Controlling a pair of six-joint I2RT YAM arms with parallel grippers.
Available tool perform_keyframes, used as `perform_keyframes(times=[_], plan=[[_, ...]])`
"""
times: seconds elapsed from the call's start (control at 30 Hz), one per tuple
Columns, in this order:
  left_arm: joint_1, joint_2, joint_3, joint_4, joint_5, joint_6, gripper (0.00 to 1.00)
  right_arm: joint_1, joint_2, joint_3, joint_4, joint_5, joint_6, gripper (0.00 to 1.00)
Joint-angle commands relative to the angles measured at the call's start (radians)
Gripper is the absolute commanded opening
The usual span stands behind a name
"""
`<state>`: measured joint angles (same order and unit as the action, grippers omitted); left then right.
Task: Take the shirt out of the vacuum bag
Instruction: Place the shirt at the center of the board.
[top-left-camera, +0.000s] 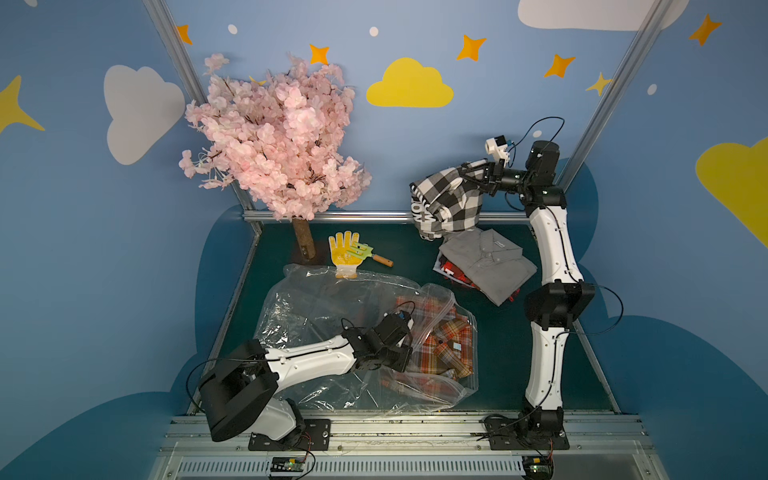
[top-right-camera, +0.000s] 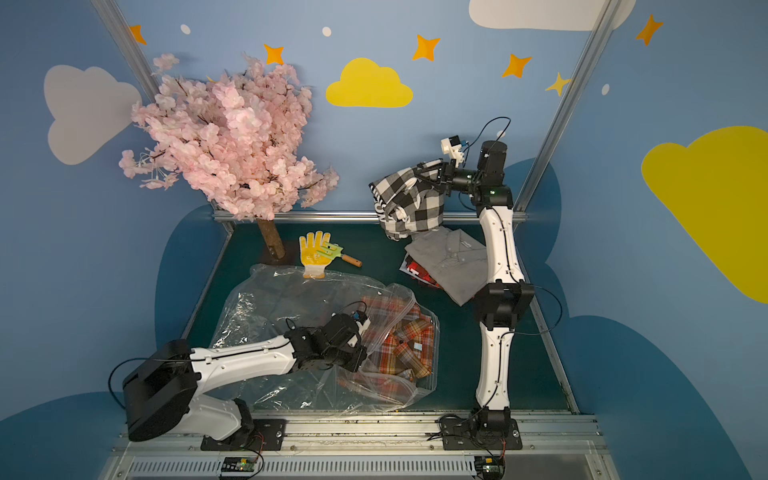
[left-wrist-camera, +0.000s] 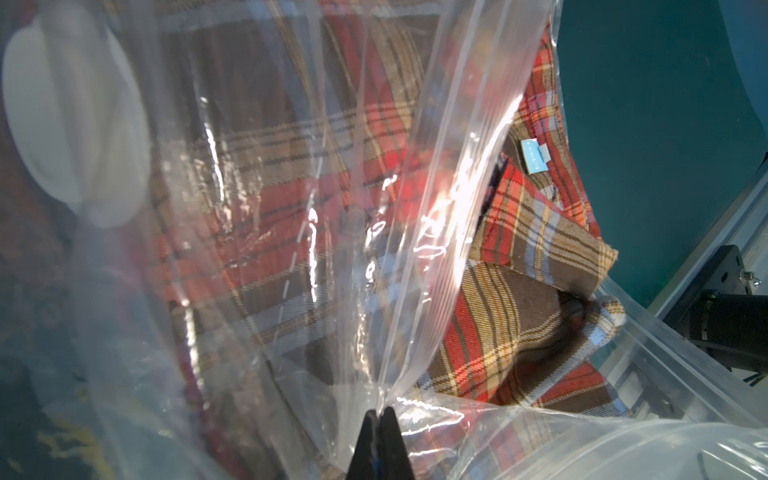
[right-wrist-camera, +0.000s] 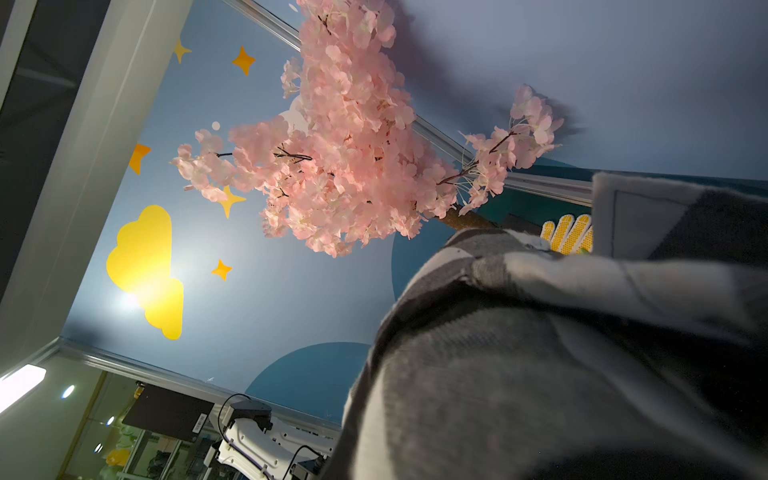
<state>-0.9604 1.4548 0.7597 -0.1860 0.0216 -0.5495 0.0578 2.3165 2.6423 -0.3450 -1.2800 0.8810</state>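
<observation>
Bare green mat (top-left-camera: 500, 357) lies open between the vacuum bag (top-left-camera: 316, 307) and my right arm (top-left-camera: 544, 361), and between the yellow glove (top-left-camera: 344, 251) and the grey folded shirt (top-left-camera: 486, 262), over which the checked shirt (top-left-camera: 449, 199) hangs, while the bag crowds my left side and the blossom tree (top-left-camera: 274, 137) blocks the far left corner.

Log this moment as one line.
left tool: shut on vacuum bag | right tool: shut on checked shirt, aloft near grey shirt | plaid shirt: in vacuum bag
</observation>
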Motion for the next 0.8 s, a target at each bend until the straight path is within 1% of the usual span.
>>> perform_keyframes(times=[0.0, 0.13, 0.27, 0.57, 0.7, 0.77], plan=[[0.006, 0.016, 0.023, -0.040, -0.026, -0.012, 0.03, -0.020, -0.022, -0.062, 0.019, -0.021, -0.060, 0.00], [0.003, 0.030, 0.025, -0.038, -0.022, -0.018, 0.03, -0.062, -0.076, -0.188, -0.218, 0.066, -0.307, 0.00], [-0.004, 0.051, 0.039, -0.041, -0.019, -0.020, 0.03, -0.097, -0.123, -0.288, -0.328, 0.102, -0.454, 0.00], [-0.032, 0.107, 0.091, -0.049, -0.020, -0.014, 0.03, -0.146, -0.189, -0.328, -0.313, 0.032, -0.451, 0.00], [-0.038, 0.113, 0.096, -0.056, -0.022, -0.013, 0.03, -0.164, -0.257, -0.457, -0.150, -0.019, -0.355, 0.00], [-0.041, 0.112, 0.096, -0.056, -0.023, -0.015, 0.03, -0.168, -0.305, -0.552, -0.007, -0.044, -0.271, 0.00]])
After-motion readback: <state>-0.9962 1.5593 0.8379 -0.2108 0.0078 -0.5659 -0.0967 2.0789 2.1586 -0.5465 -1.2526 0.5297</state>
